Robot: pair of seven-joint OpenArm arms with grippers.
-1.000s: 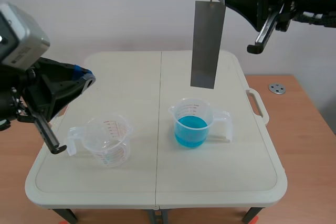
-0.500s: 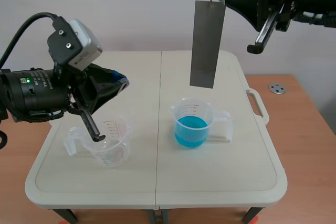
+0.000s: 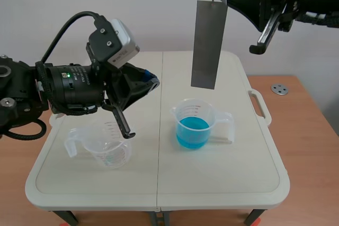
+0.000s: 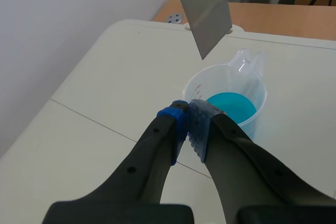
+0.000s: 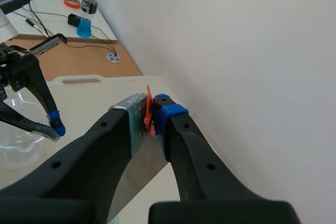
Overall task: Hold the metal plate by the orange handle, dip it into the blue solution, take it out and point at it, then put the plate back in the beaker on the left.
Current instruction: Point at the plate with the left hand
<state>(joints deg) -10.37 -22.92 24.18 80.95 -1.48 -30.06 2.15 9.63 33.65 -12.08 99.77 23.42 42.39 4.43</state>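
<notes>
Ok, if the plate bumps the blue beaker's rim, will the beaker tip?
Probably it slides rather than tips: the beaker is squat and partly filled, so its weight sits low. It looks like thin clear plastic, so likely light. The plate hangs flat and straight, seemingly stiff, so it won't give.

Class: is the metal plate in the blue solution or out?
Out. The metal plate hangs from the right gripper, its lower edge above the blue solution.
</notes>
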